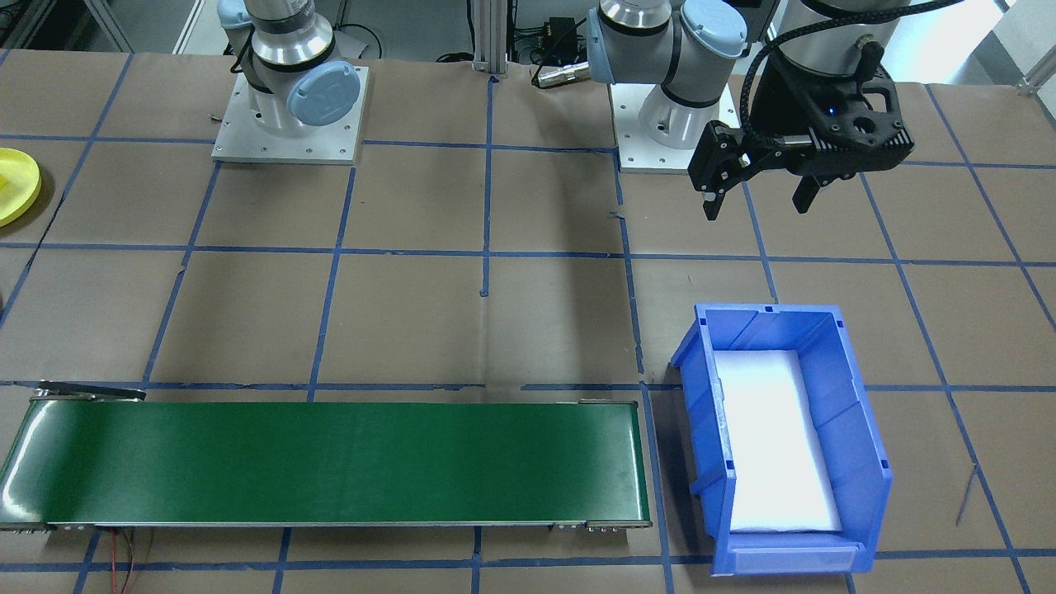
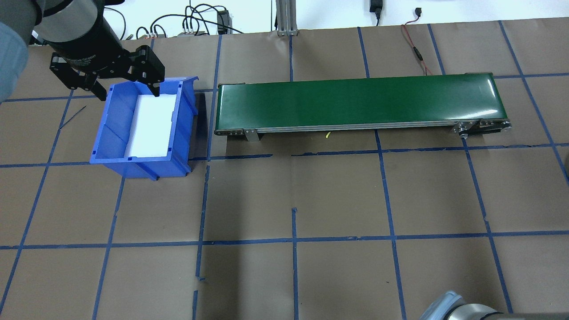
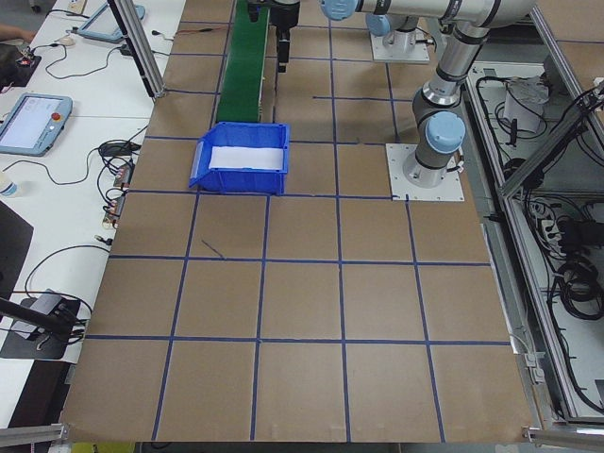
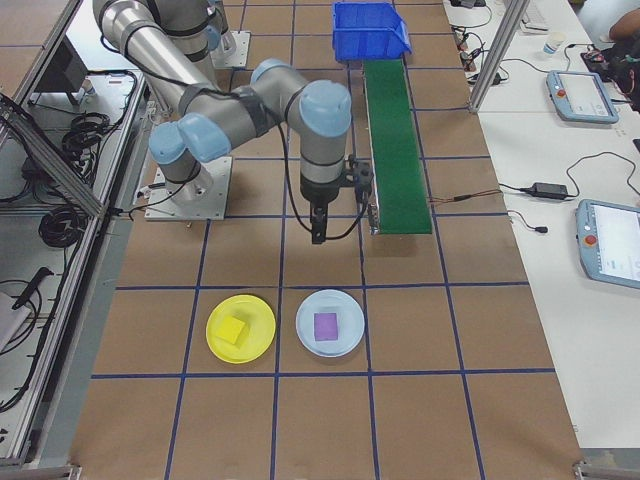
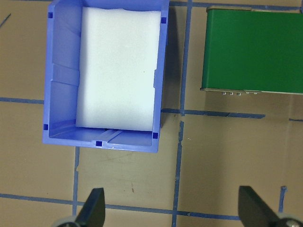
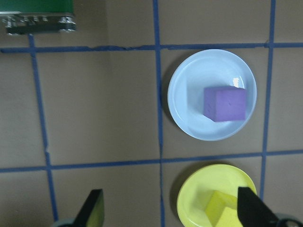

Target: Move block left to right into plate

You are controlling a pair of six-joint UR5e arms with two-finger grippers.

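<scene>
The yellow plate lies on the table beyond the conveyor's end, with a yellow block resting in it. The same plate and yellow block show at the bottom of the right wrist view; only the plate's edge shows in the front view. Beside it a purple block sits on a pale blue plate. My right gripper hangs open and empty above the table, short of both plates. Over by the blue bin, my left gripper is also open and empty.
A blue bin lined with white foam stands at one end of the green conveyor belt. In the left wrist view the bin and the belt lie ahead of the open fingers. Blue tape lines cross the brown table.
</scene>
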